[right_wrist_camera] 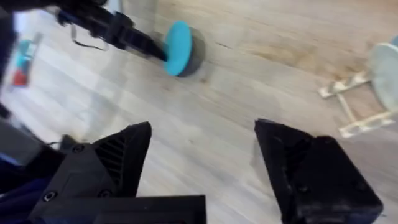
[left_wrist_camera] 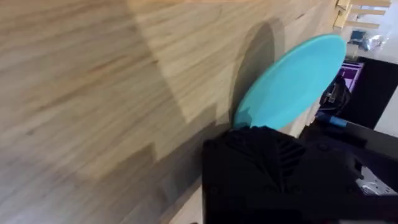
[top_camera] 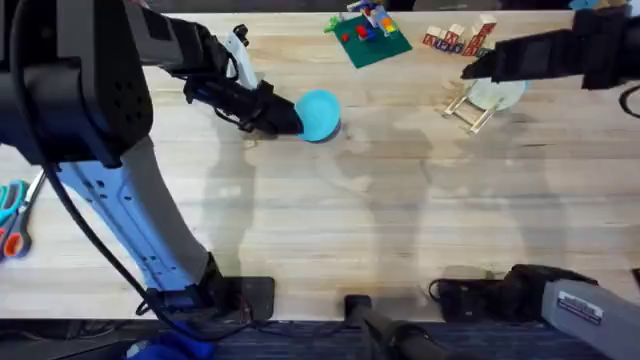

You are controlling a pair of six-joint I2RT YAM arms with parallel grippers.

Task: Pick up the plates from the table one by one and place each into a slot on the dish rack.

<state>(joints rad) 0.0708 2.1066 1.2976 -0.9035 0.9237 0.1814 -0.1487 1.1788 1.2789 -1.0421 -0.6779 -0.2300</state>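
Observation:
My left gripper (top_camera: 288, 117) is shut on the edge of the bright blue plate (top_camera: 320, 114), holding it tilted just over the table (top_camera: 330, 220). In the left wrist view the blue plate (left_wrist_camera: 292, 81) sticks out past a black finger (left_wrist_camera: 261, 162) and casts a shadow on the wood. The dish rack (top_camera: 468, 110) stands at the back right with a pale plate (top_camera: 498, 95) upright in it. My right gripper (top_camera: 472, 68) hovers by the rack. In the right wrist view its fingers (right_wrist_camera: 118, 155) stand wide apart with nothing between them, and the rack (right_wrist_camera: 351, 109) and blue plate (right_wrist_camera: 177, 39) lie beyond.
A green baseplate (top_camera: 368, 38) with coloured bricks lies at the back centre. Wooden letter blocks (top_camera: 458, 38) are piled behind the rack. Scissors (top_camera: 12, 215) lie at the left edge. Bare wood runs between the blue plate and the rack.

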